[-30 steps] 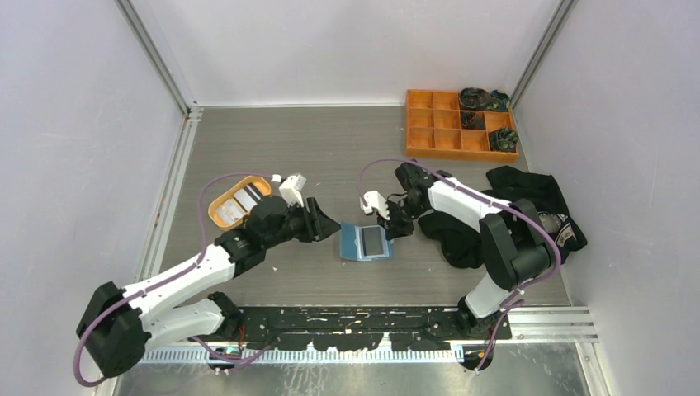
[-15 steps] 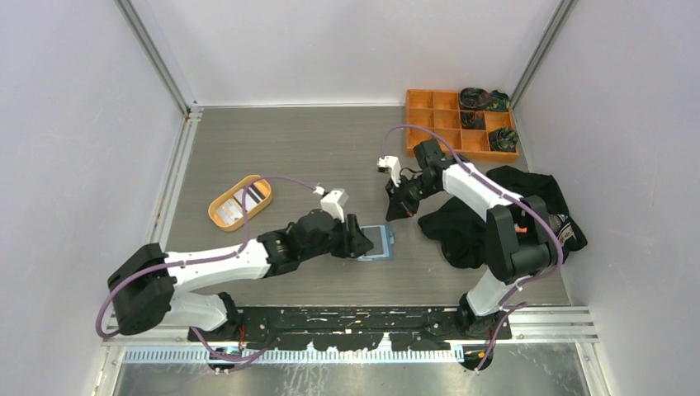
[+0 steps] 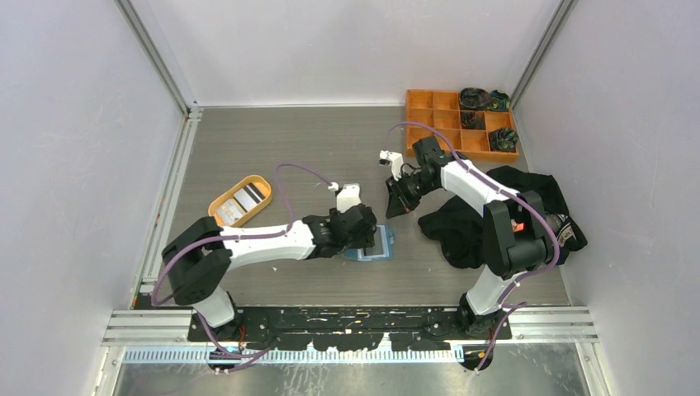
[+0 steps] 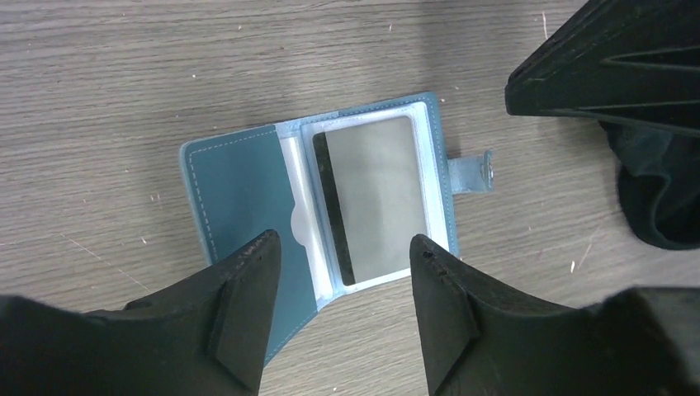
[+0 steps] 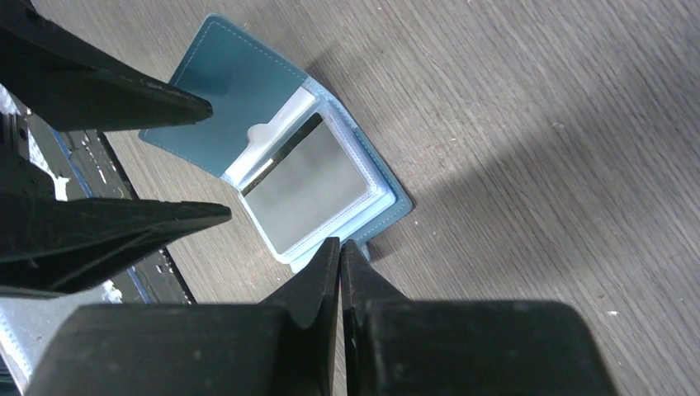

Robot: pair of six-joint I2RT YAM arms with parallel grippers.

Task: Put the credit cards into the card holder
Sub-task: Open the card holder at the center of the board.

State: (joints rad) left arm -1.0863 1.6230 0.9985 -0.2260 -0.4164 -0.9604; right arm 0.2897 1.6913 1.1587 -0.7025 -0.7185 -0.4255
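The blue card holder (image 4: 235, 194) lies open on the table, its snap tab (image 4: 476, 170) pointing right. A grey credit card (image 4: 380, 194) with a dark stripe sits in its clear pocket. My left gripper (image 4: 345, 251) hovers open just above the holder's near edge, nothing between its fingers. In the top view the left gripper (image 3: 367, 236) covers most of the holder (image 3: 385, 244). My right gripper (image 5: 340, 246) is shut and empty, raised beside the holder (image 5: 235, 95) at its tab side. More credit cards (image 3: 247, 198) lie in the orange oval tray (image 3: 218, 217).
An orange compartment box (image 3: 436, 132) with dark items stands at the back right. Black cloth (image 3: 458, 235) lies in a heap right of the holder, under the right arm. The right gripper's black fingers (image 4: 611, 66) hang at the upper right of the left wrist view.
The left arm moved a little right and down over the card holder, and its jaws widened. The right gripper drew back from the holder toward the back right, then stayed.
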